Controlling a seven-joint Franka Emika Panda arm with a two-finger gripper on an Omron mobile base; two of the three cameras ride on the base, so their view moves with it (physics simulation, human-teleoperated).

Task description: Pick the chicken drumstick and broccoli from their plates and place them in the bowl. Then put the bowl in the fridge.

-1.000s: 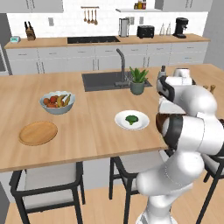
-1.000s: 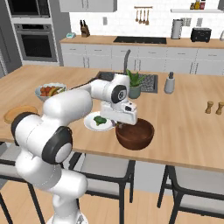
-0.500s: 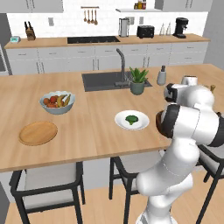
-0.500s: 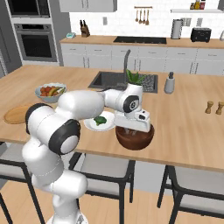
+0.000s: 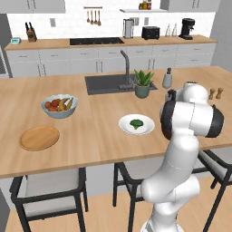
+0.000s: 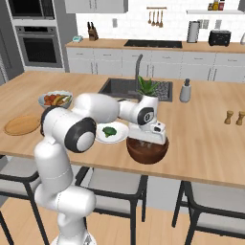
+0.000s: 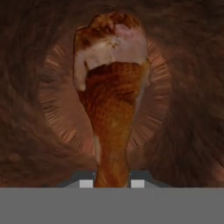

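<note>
Right base view showed the long wooden island counter (image 6: pixel 206 143) spreading wide, with bare wood to the right of my work and a row of stools along its near edge. Near that near edge sat the dark wooden bowl (image 6: pixel 147 150), and my gripper (image 6: pixel 146 140) reached down into its mouth. Just beside the bowl on its left stood the white plate (image 6: pixel 112 133) with the broccoli (image 6: pixel 110 130) on it; the wooden plate (image 5: pixel 39 137) lay well apart, close to the near edge, near the fruit bowl (image 5: pixel 59 106). Hand view had my fingers clamped on the thin end of the chicken drumstick (image 7: pixel 113 105), its meaty end pointing at the bowl's side, walls close all round. No writing was legible anywhere.
</note>
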